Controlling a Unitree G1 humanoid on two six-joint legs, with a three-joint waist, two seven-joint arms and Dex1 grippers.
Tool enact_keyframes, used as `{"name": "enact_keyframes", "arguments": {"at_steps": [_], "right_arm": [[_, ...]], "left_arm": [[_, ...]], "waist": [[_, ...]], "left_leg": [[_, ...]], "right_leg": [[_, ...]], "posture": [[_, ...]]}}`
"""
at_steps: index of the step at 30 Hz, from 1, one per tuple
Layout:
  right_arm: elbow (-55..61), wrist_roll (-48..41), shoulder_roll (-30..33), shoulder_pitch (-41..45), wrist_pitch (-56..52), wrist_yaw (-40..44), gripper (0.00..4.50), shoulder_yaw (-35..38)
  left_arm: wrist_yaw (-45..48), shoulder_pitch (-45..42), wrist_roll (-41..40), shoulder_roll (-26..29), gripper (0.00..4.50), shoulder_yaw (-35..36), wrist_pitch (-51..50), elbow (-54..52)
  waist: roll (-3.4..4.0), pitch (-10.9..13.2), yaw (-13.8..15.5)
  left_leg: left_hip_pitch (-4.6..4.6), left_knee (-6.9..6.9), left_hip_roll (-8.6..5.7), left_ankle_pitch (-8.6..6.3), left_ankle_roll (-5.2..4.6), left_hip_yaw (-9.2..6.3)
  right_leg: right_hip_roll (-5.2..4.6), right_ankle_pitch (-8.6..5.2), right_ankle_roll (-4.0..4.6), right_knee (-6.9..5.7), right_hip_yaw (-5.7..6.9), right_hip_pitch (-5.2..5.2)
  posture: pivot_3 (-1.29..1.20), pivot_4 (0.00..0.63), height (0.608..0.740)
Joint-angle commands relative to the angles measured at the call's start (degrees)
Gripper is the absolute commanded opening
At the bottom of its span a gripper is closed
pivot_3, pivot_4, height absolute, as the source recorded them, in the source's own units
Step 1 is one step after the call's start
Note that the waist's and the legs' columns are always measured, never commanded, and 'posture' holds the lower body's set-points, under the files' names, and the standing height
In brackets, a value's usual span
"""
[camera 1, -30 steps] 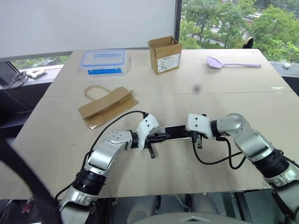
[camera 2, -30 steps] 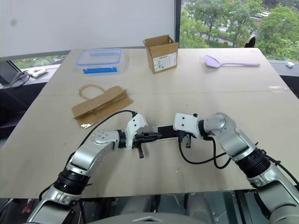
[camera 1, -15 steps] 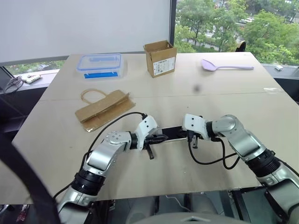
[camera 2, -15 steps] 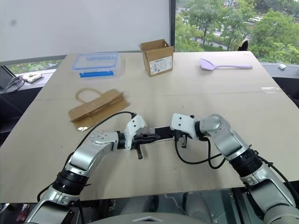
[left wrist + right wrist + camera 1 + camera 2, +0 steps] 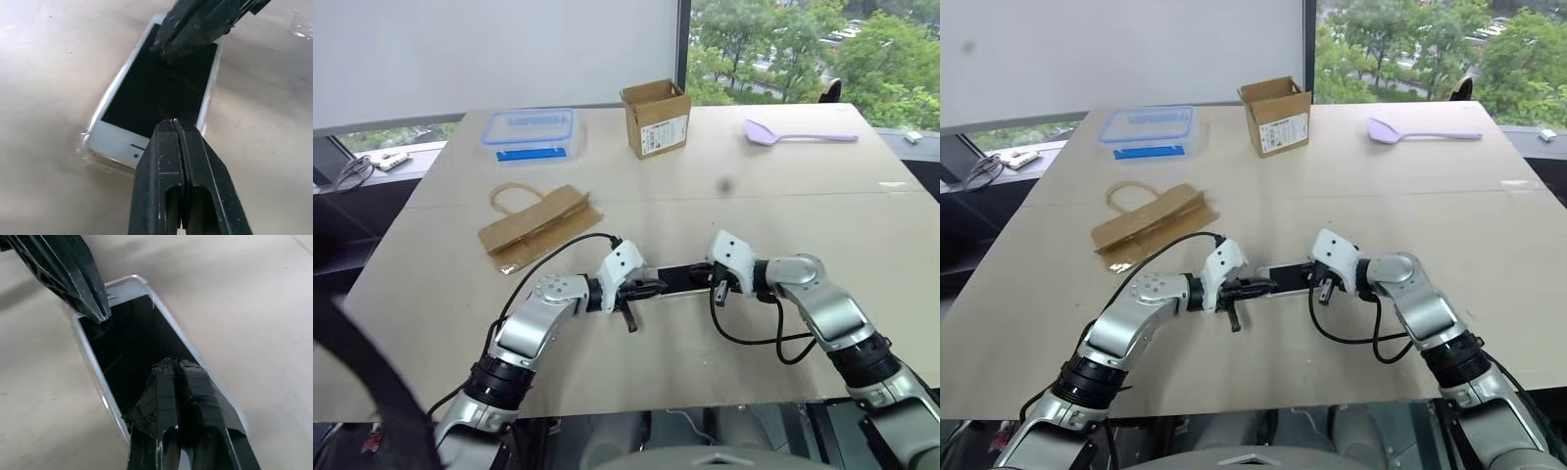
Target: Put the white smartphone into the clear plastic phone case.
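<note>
The white smartphone (image 5: 151,93) lies screen up on the table between my two grippers. The glossy rim of the clear plastic phone case (image 5: 88,143) runs around its edges, and at one corner the rim stands slightly off the phone's body. My left gripper (image 5: 656,287) is shut, with its tip over the phone's left end, at the white bezel. My right gripper (image 5: 717,290) is also shut. Its tip (image 5: 168,364) rests on the black screen near the right end. Neither gripper holds anything.
At the back of the table stand a clear box with a blue lid (image 5: 530,132), an open cardboard box (image 5: 657,117) and a purple spoon (image 5: 798,134). A flattened brown paper bag (image 5: 538,225) lies behind my left arm. The table's front edge is close below both arms.
My right wrist has rolled and its forearm has swung in, with the tip still at the phone's right end. The left gripper and the phone have stayed put. The camera shifted a little.
</note>
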State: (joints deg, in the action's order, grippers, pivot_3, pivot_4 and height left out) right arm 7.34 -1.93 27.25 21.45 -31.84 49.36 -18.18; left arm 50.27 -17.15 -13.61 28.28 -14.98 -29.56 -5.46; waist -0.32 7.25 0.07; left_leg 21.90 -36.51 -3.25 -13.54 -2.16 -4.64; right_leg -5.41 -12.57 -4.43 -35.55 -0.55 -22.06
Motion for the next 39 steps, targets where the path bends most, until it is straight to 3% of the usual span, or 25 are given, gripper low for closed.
{"name": "enact_keyframes", "arguments": {"at_steps": [1,7,21,39], "right_arm": [[-0.8,1.3,4.4,-3.8,-6.6,-1.6,0.03,1.4],[3.6,-0.2,8.1,-5.2,-9.5,-1.0,0.03,1.6],[3.3,0.3,8.3,-2.8,-9.8,0.4,0.03,-4.1],[-7.1,-0.1,6.9,-1.3,-17.6,2.8,0.03,-10.0]], "left_arm": [[0.0,0.5,1.4,0.3,0.0,-0.6,0.3,3.1],[0.5,0.6,1.7,0.3,0.0,-0.7,2.1,5.0],[0.9,1.4,2.2,0.4,0.0,-1.1,4.1,5.8],[0.5,3.4,2.1,0.8,0.0,-1.2,3.1,3.5]], "waist": [[0.03,0.1,0.7],[0.0,0.1,1.0],[-0.2,0.2,0.7],[-0.76,-0.5,0.8]], "left_leg": [[0.08,0.02,0.0,0.0,0.0,-0.01],[0.66,0.06,-0.11,0.02,-0.03,-0.06],[0.71,0.07,-0.11,0.01,-0.01,-0.24],[0.62,0.1,-0.08,0.0,0.01,-0.33]], "right_leg": [[0.0,-0.02,-0.03,0.0,0.05,-0.1],[-0.05,-0.03,-0.06,0.06,0.5,-0.64],[-0.08,-0.06,-0.09,0.11,0.69,-0.62],[-0.31,-0.08,-0.07,0.18,0.76,-0.46]], "posture": [[0.0,0.15,0.74],[0.0,0.15,0.74],[0.0,0.15,0.74],[0.0,0.15,0.74]]}}
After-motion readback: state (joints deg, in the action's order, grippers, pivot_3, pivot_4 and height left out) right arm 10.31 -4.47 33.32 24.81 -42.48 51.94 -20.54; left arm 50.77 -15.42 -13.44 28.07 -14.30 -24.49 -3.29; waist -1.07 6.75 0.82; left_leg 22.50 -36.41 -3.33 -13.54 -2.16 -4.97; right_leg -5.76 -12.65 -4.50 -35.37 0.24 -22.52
